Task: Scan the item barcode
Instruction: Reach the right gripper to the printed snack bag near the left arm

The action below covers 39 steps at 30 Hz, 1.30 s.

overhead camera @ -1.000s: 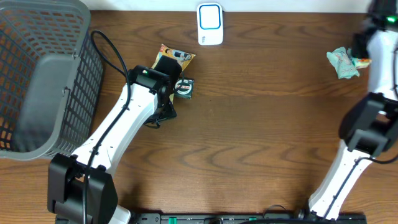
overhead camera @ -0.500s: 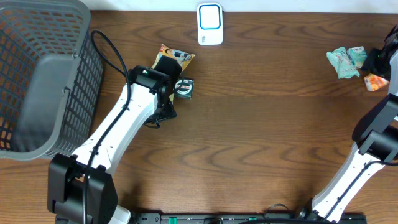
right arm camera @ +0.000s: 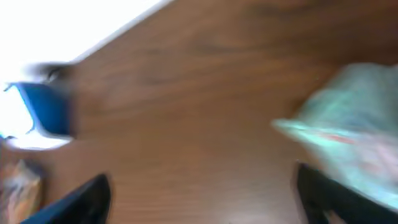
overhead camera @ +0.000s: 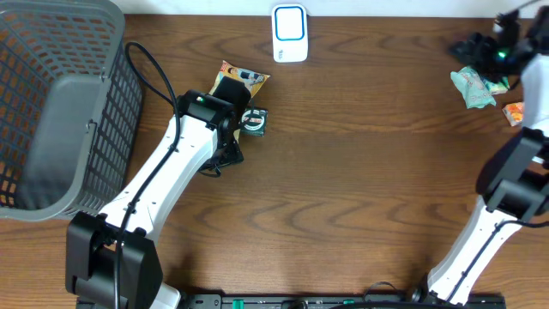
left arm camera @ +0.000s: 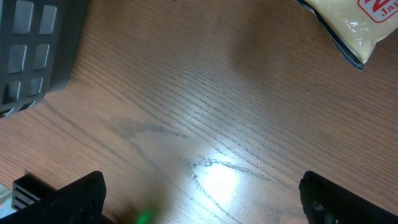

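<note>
My right gripper (right arm camera: pixel 205 202) has swung up toward the far edge of the table (overhead camera: pixel 360 197) and spread its jaws wide, holding nothing. The small orange packet (overhead camera: pixel 515 112) now lies loose, nearer my base than those fingers. The grey basket (overhead camera: pixel 51 112) stands left of my left gripper (left arm camera: pixel 205 208), which is also wide open and empty. The white-and-blue scanner (overhead camera: pixel 290 34) sits between my grippers. A teal packet (overhead camera: pixel 473 87) lies just beside my right fingers, and a yellow packet (overhead camera: pixel 243 79) just ahead of my left.

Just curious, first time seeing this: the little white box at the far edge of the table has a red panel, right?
Not red: the overhead view shows a blue panel on the white box, which does stand at the far edge of the table.
</note>
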Motion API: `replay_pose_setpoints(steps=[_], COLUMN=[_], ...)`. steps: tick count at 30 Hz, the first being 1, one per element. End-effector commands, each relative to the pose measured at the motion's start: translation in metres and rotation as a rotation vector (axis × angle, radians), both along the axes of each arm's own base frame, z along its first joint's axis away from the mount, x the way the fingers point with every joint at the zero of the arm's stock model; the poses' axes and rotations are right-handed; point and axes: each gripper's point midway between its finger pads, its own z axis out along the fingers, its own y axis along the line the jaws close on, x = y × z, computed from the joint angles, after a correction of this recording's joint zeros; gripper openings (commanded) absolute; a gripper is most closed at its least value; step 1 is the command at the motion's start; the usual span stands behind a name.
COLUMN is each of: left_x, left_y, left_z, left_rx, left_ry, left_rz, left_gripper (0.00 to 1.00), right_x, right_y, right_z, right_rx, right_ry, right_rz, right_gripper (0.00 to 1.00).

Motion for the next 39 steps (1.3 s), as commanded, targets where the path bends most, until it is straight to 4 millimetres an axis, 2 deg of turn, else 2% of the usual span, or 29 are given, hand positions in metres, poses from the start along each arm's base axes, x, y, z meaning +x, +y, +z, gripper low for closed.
replay_pose_setpoints(steps=[1,7,10,15,17,19,22,27,30,39], left_x=[-0.002,-0.002,-0.002,-0.002,-0.002,-0.002,-0.002,-0.002,-0.002,-0.002], left_y=[0.005,0.005,0.005,0.005,0.005,0.005,0.005,0.005,0.005,0.005], left_z=[0.001,0.001,0.001,0.001,0.001,0.001,0.001,0.001,0.001,0.001], left_rx=[0.017,0.017,0.017,0.017,0.017,0.017,0.017,0.017,0.017,0.017], left_ry=[-0.003,-0.002,-0.002,-0.002,-0.002,-0.002,-0.002,-0.002,-0.002,-0.002], left_rz=[0.011,0.011,0.011,0.011,0.011,0.011,0.011,0.011,0.011,0.011], left_gripper=[0.98,0.98,0.98,0.98,0.98,0.98,0.98,0.98,0.98,0.98], right_x=[0.003,-0.008,-0.012,-0.016,-0.021,-0.026,-0.034,-0.039,-0.044,-0.047], right_y=[0.09,0.22,0.281,0.331,0.352,0.377,0.411,0.452,0.467,0.47], right_z=[0.039,0.039,0.037,0.013,0.005,0.001,-0.005,-0.021,-0.035,-0.065], right_rx=[0.15,0.158,0.103,-0.072,-0.147,-0.177,-0.145,-0.06,-0.04,-0.013], right_ry=[-0.072,-0.051,-0.079,0.009,0.003,-0.017,-0.022,0.006,0.029,0.124], right_rz=[0.191,0.424,0.513,0.381,0.377,0.402,0.409,0.365,0.358,0.266], right_gripper=[0.99,0.99,0.99,0.99,0.92,0.89,0.91,0.91,0.89,0.87])
